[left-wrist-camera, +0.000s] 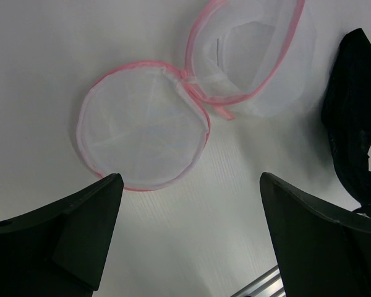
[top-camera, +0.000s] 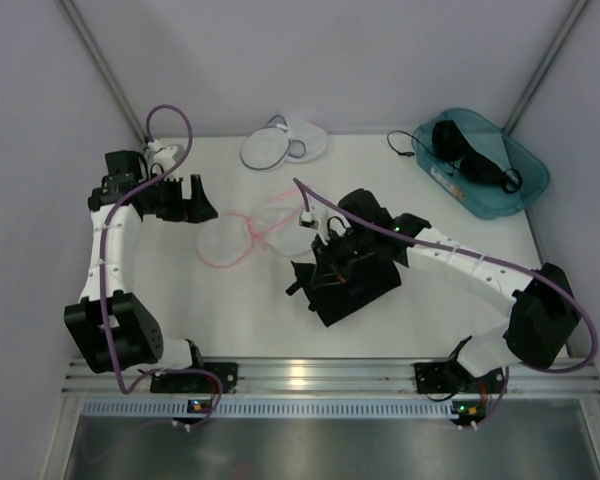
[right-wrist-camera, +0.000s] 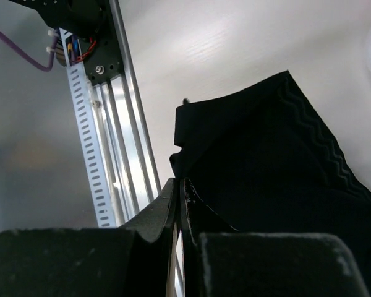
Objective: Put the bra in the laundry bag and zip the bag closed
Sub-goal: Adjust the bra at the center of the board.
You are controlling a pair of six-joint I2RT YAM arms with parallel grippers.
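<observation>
The bra [top-camera: 355,290] is black fabric hanging from my right gripper above the white table, near the front and middle. My right gripper [top-camera: 328,272] sits over it, and in the right wrist view the gripper [right-wrist-camera: 178,180] is shut with its tips pinched at the edge of the bra [right-wrist-camera: 266,161]. The laundry bag [top-camera: 270,148], white mesh with a grey rim, lies at the back of the table, apart from both arms. My left gripper [top-camera: 185,200] is at the left. It [left-wrist-camera: 190,178] is open and holds nothing, above a pink-rimmed mesh bag; the bra [left-wrist-camera: 352,124] shows at that view's right edge.
A pink-rimmed round mesh bag [top-camera: 242,232] lies open in two halves between the arms, also seen under the left gripper [left-wrist-camera: 145,127]. A teal bin [top-camera: 525,185] holding black garments stands at the back right. The aluminium rail [right-wrist-camera: 120,124] runs along the table's near edge.
</observation>
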